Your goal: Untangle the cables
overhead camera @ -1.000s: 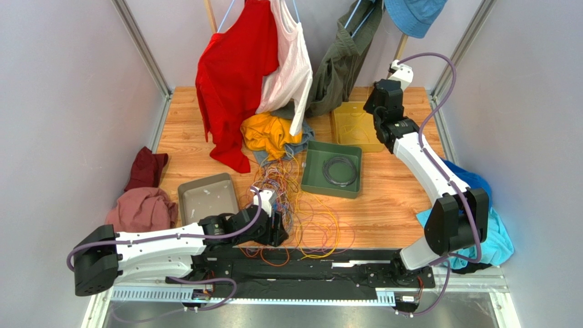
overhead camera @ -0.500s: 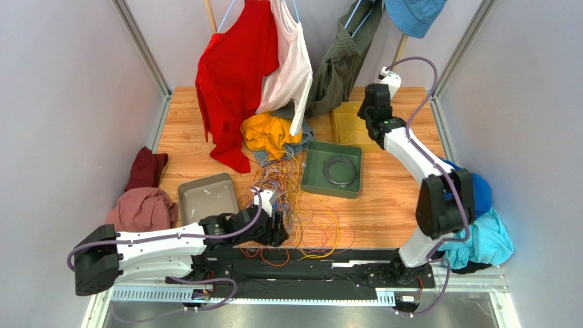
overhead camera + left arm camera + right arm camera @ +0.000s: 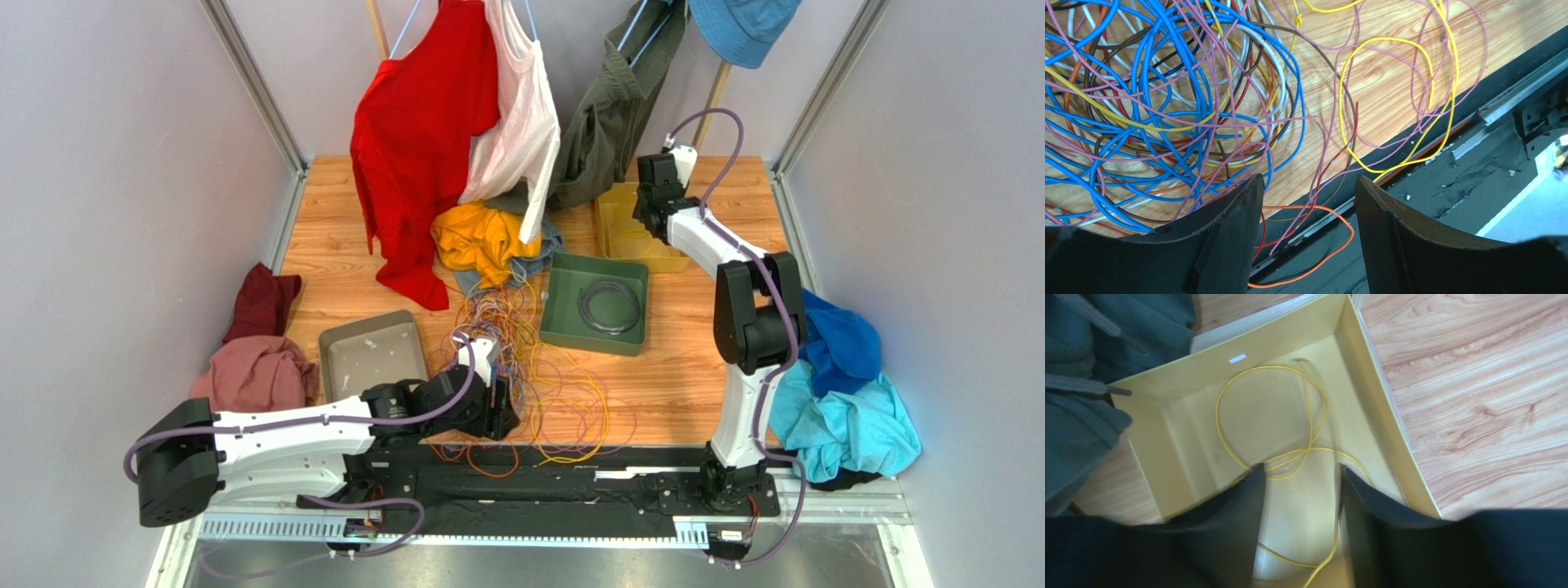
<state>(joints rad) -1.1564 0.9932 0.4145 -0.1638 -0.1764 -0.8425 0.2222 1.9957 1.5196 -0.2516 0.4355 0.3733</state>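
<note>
The cables (image 3: pixel 540 355) lie as a tangle of thin blue, purple, orange, yellow and white wires on the wooden table, spilling over its near edge. In the left wrist view the tangle (image 3: pixel 1168 104) fills the upper left. My left gripper (image 3: pixel 497 410) (image 3: pixel 1308 179) hangs open over the tangle's near edge, with loose orange and purple strands below its gap and nothing pinched. My right gripper (image 3: pixel 646 208) (image 3: pixel 1301 468) is open above the yellow tray (image 3: pixel 626 233) (image 3: pixel 1266 334). A single yellow cable (image 3: pixel 1217 410) lies looped on the tray's floor, free of the fingers.
A green tray (image 3: pixel 558 321) holding a dark ring coil (image 3: pixel 610 303) stands right of the tangle, a grey tray (image 3: pixel 372 353) left of it. Hanging clothes (image 3: pixel 423 147) crowd the back. Cloth heaps lie at the left (image 3: pixel 252 374) and right (image 3: pixel 846 392) edges.
The right arm has folded and come down over the yellow tray. Its gripper went from shut to open, and the yellow cable lies in the tray. The left arm has not moved.
</note>
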